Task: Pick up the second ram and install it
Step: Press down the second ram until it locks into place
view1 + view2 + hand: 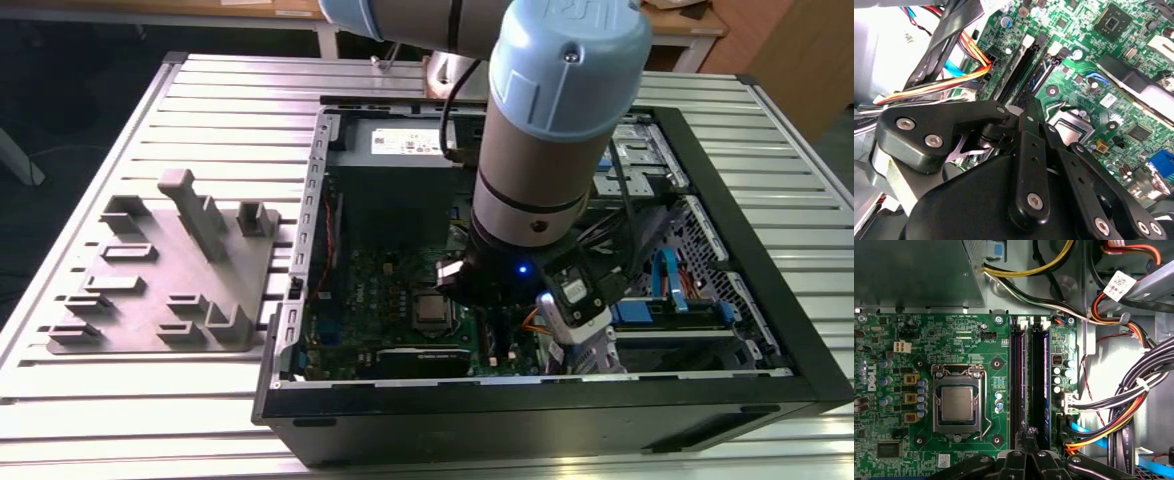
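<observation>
You are looking at a ribbed aluminium table [160,95] of long slats, brightly and evenly lit. Beyond its far edge, at twelve o'clock, a wooden desk [200,12] on white legs stands over a dark floor [67,60]. At two o'clock, a brown wooden cabinet [787,40] rises.

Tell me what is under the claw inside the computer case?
Under the claw lie the long black memory slots on the green board. The near ends of the slots are covered by the claw, so I cannot tell whether the memory stick is there.
</observation>
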